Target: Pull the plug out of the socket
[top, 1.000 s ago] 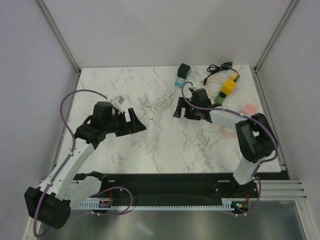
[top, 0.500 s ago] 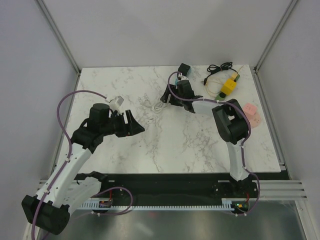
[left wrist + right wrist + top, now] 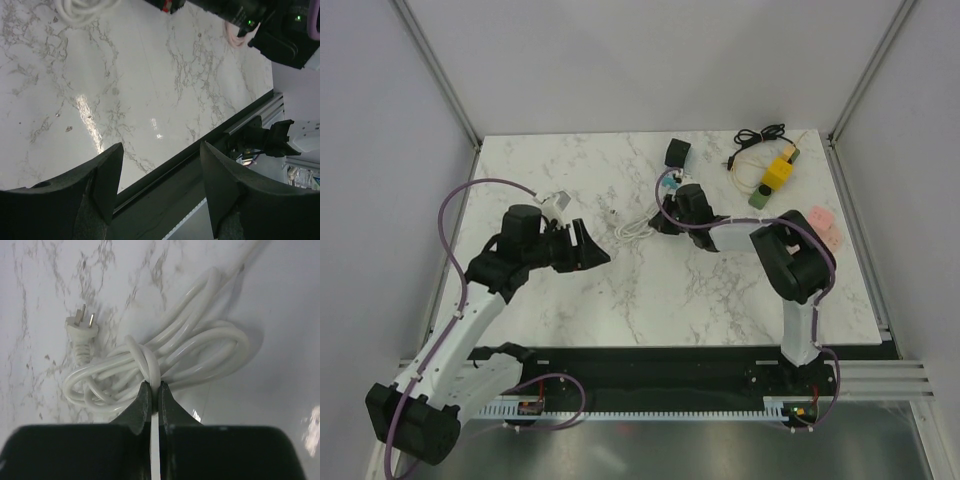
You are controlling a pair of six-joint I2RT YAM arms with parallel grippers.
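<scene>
A coiled white cable (image 3: 165, 357) lies mid-table, also seen as a bundle (image 3: 638, 228) from above. Its two-pin plug (image 3: 80, 326) lies free on the marble at the left end (image 3: 611, 211). My right gripper (image 3: 151, 385) is shut on one strand where the coil is knotted; in the top view it sits at the coil's right end (image 3: 663, 216). A black block (image 3: 677, 152) stands behind it, with a small teal piece (image 3: 667, 183) nearer the wrist; whether these two touch is unclear. My left gripper (image 3: 161, 147) hangs open and empty over the table's front left (image 3: 592, 246).
At the back right lie a yellow block (image 3: 779, 172) with green pieces and a thin black cable (image 3: 760, 133). A pink object (image 3: 823, 222) sits by the right edge. The black front rail (image 3: 210, 150) borders the table.
My right gripper swung left from mid-table to the white cable and shut on a strand. The black block shifted left and nearer. The left jaws narrowed a little.
</scene>
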